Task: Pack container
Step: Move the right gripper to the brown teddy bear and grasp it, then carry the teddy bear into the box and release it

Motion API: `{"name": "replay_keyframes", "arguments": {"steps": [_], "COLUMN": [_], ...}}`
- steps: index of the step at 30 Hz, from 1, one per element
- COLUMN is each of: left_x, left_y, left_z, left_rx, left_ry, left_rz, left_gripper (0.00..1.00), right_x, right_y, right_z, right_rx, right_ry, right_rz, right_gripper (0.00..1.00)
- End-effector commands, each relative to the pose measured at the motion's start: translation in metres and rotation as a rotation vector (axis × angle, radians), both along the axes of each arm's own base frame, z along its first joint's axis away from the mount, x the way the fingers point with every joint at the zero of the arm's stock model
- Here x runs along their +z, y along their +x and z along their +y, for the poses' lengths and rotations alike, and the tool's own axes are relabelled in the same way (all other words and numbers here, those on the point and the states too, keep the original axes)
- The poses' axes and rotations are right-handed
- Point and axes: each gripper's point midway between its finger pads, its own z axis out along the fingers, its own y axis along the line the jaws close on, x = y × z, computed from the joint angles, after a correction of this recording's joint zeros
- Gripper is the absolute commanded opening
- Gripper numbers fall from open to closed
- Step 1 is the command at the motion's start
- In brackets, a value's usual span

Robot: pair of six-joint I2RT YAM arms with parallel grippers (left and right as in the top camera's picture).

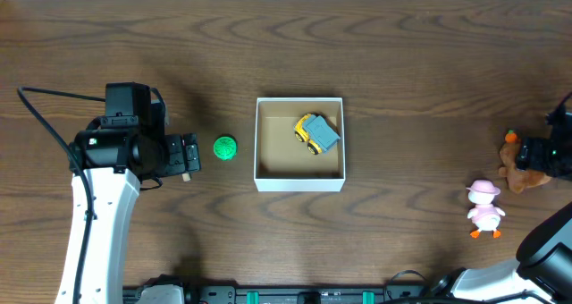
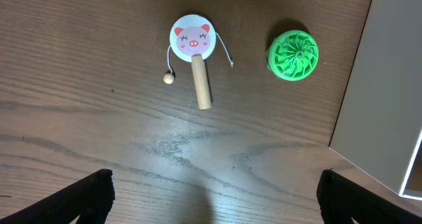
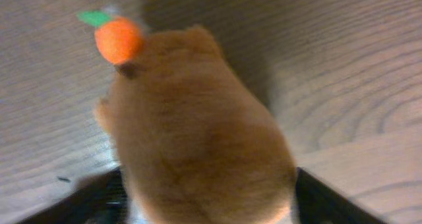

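Brown plush toy fills the right wrist view, blurred, w/ a small orange fruit and green leaf at its top. Right gripper: a dark finger shows either side of the plush at the bottom of the frame, set wide, plush between them and resting on the worktop. Can't tell if the fingers press it or only flank it.

Left gripper: fingers spread wide, nothing between, bare wood under it. Ahead of it a pig-face rattle drum w/ wooden handle and a bead on a string, lying flat. Green ribbed ball just right of the drum, apart from it.

Container sits mid-worktop, upright, white walls, tan inside. Yellow and grey toy truck in its back right part, lying askew. Container is to the right of the left gripper, ball between the two, ball not touching the box wall. Right gripper is well apart from the container, at the far right edge.

White duck figure in a pink hat stands near the plush, on the near side, clear of it.

Worktop: dark brown wood grain, matte, some glare. Pale strip along the far edge. Room beyond not visible.
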Motion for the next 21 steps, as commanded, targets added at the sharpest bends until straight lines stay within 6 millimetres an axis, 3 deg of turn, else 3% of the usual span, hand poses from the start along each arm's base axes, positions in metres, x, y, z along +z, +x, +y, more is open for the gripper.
{"name": "replay_keyframes", "arguments": {"steps": [1, 5, 6, 14, 17, 21], "left_x": [0.004, 0.004, 0.004, 0.004, 0.004, 0.004], "left_y": [0.003, 0.003, 0.003, 0.003, 0.003, 0.003], "left_z": [0.001, 0.001, 0.001, 0.001, 0.001, 0.001], "left_rx": [0.013, 0.013, 0.013, 0.013, 0.013, 0.013], "left_ry": [-0.002, -0.002, -0.002, -0.002, -0.002, -0.002], "left_rz": [-0.008, -0.008, -0.008, -0.009, -0.009, -0.009], "left_gripper": [0.98, 0.98, 0.98, 0.98, 0.98, 0.98], "right_x": [0.0, 0.0, 0.0, 0.011, 0.034, 0.092], "right_y": [0.011, 0.014, 0.015, 0.039, 0.061, 0.097], "right_z": [0.012, 0.017, 0.019, 0.047, 0.07, 0.119], "right_rx": [0.064, 0.081, 0.083, 0.12, 0.19, 0.321], "right_ry": [0.024, 0.027, 0.029, 0.071, 0.041, -0.016], "right_rz": [-0.026, -0.027, -0.027, -0.093, -0.148, -0.281], "right_gripper": [0.46, 0.07, 0.01, 0.01, 0.01, 0.01]}}
